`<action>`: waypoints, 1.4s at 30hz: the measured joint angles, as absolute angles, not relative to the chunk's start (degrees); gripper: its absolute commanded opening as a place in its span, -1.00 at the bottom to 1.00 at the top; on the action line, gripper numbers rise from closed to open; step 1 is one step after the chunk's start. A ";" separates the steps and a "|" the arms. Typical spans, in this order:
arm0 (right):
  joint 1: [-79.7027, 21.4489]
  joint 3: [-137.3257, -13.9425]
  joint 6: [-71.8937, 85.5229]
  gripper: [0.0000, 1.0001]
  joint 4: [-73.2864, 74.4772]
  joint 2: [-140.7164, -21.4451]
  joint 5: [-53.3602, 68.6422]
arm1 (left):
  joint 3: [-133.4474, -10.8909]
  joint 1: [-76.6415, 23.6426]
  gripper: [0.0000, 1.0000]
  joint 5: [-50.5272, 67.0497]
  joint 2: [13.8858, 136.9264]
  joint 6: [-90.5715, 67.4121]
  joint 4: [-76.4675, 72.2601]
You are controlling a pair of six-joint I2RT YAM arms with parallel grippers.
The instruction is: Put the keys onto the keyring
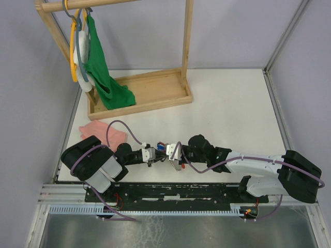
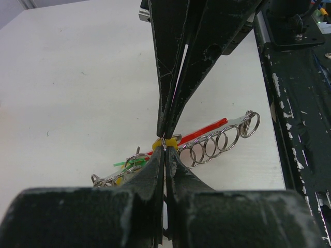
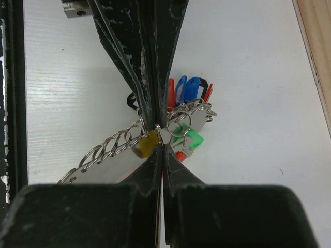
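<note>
At the near edge of the table (image 1: 232, 103), the left gripper (image 2: 164, 152) and right gripper (image 3: 160, 147), both pressed together, meet tip to tip at a small keyring (image 3: 158, 127). The yellow-tagged key (image 3: 145, 145) and green-tagged key (image 3: 191, 139) lie just beyond. Whether either is threaded is unclear, so threading looks unfinished.

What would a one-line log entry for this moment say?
left fingers: shut on key bunch | right fingers: shut on key bunch, tip to tip | yellow-tagged key: at pinch | green-tagged key: beside

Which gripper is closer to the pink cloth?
Left. The left gripper sits right of the pink cloth; the right gripper meets it tip to tip, farther right.
</note>
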State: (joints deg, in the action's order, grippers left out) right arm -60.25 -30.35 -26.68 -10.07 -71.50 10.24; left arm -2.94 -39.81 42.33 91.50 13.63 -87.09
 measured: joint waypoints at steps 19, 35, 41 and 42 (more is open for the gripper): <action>-60.05 -30.35 -27.20 -0.99 -11.99 -71.70 10.94 | -3.27 -39.81 -0.95 40.12 91.50 8.91 -87.13; -61.45 -30.63 -36.29 -0.99 -13.02 -72.20 10.13 | -3.79 -40.01 -0.95 31.00 87.20 -3.60 -86.85; -62.50 -30.74 -39.42 -0.99 -13.26 -72.14 7.44 | -3.73 -40.27 -0.95 29.21 86.13 -5.54 -86.72; -62.61 -30.74 -40.25 -0.99 -12.84 -71.85 6.83 | -3.68 -40.27 -0.94 28.99 86.13 -5.78 -86.76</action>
State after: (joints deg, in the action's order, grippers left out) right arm -62.61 -30.74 -40.25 -12.84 -71.85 6.83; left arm -3.68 -40.27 28.99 86.13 -5.78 -86.76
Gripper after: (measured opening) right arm 0.012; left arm 0.040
